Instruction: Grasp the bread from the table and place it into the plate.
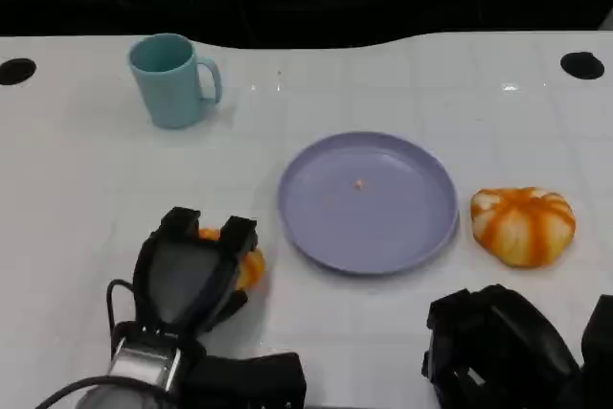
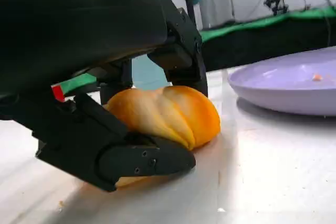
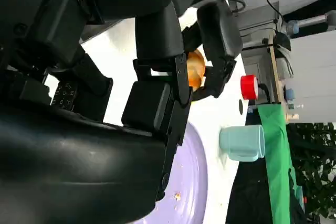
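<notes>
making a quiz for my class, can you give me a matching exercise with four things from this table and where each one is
Things:
1. cup
2. plate
3. left hand
4. striped bread

Places:
A. alone, to the right of the plate
B. far left part of the table
C. closed around an orange bread
D. middle of the table

Pairs: 1-B, 2-D, 3-C, 4-A

Left hand [image 1: 196, 270] over one bread [image 1: 247, 267] (second bread [image 1: 523, 225] beside plate [image 1: 316, 237]).

Bare table [image 1: 268, 318] lies between the left hand [image 1: 192, 270] and the plate [image 1: 369, 200]; the cup [image 1: 172, 79] stands well apart.
</notes>
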`<state>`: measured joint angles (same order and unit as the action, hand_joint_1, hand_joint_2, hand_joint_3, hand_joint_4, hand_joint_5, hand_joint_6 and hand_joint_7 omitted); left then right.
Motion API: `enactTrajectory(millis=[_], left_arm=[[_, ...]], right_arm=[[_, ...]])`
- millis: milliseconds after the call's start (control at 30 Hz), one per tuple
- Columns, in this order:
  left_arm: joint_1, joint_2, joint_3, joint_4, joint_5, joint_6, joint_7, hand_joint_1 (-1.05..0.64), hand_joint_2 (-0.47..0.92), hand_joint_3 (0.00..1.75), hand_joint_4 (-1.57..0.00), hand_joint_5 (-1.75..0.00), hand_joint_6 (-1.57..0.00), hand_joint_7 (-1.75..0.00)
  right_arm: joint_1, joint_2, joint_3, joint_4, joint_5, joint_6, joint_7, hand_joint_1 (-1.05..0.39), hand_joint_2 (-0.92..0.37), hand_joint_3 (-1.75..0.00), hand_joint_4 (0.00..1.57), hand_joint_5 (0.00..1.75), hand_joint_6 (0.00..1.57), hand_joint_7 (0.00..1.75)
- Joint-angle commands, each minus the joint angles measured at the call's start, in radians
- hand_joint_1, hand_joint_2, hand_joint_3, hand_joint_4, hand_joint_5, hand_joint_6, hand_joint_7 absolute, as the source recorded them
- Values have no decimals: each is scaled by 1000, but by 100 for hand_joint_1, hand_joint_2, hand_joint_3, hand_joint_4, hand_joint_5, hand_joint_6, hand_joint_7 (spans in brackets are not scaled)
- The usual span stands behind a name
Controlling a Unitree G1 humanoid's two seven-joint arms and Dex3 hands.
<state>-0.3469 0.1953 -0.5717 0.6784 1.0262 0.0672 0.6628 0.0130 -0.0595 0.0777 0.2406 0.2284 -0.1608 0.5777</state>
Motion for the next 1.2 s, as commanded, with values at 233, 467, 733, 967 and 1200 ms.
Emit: enactTrajectory(millis=[233,467,733,967,1200], left_arm=[[2,13,-4,51,-29,-36,141,-20,40,147,-91,-175,-67,-175],[23,40,14,-47,-46,-48,132,-20,39,148,-92,-175,-68,-175],[45,86,52,-210,-62,-43,59,-18,36,151,-95,-175,-70,-175],[25,116,86,-267,-65,-69,30,-22,41,133,-95,-175,-68,-175],[-27,146,113,-324,-63,-117,-27,-25,46,114,-96,-175,-67,-175]], right_arm=[[9,-11,-9,-3,9,4,4,-105,-3,-135,154,129,157,97],[10,-6,-9,-1,11,2,4,-105,-4,-135,155,129,157,99],[7,-5,-4,-7,-2,5,-12,-105,-3,-135,155,129,157,99],[-2,1,-3,19,6,-19,3,-105,-3,-136,155,129,157,99],[13,11,-2,-9,20,26,-2,-105,-5,-132,153,130,157,98]])
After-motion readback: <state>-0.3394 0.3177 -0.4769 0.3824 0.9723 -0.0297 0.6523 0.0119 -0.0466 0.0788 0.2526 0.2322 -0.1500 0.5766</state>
